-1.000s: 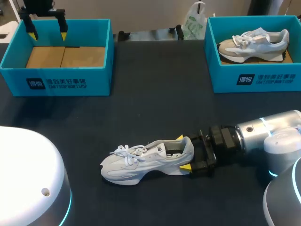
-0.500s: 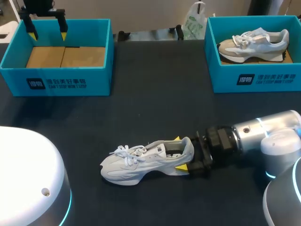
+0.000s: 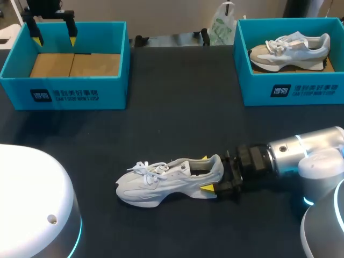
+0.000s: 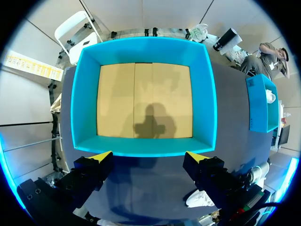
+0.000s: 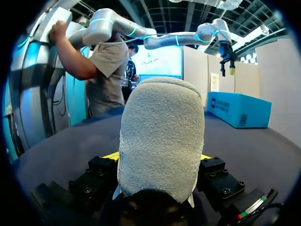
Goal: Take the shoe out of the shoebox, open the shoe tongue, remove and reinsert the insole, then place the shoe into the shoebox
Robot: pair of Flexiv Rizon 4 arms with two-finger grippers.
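Observation:
A white shoe [image 3: 166, 183] lies on the dark table near its front, toe to the left. My right gripper [image 3: 207, 173] comes in from the right, one yellow tip on each side of the heel, shut on it. In the right wrist view the grey-white heel [image 5: 162, 136] fills the space between the fingers of that gripper [image 5: 159, 155]. My left gripper [image 3: 55, 37] hangs open over the near side of the teal shoebox [image 3: 64, 86] at the back left. From the left wrist view that gripper [image 4: 148, 157] looks down into the shoebox [image 4: 84, 103], which holds only a cardboard floor.
A second teal box [image 3: 290, 88] stands at the back right with a beige and white shoe [image 3: 290, 51] in it. A plastic bag [image 3: 221, 27] sits at the far edge. Bare dark table lies between the boxes and the white shoe.
My right gripper's fingers have closed in on the shoe's heel, and the shoe has shifted slightly to the right. The left arm has not moved.

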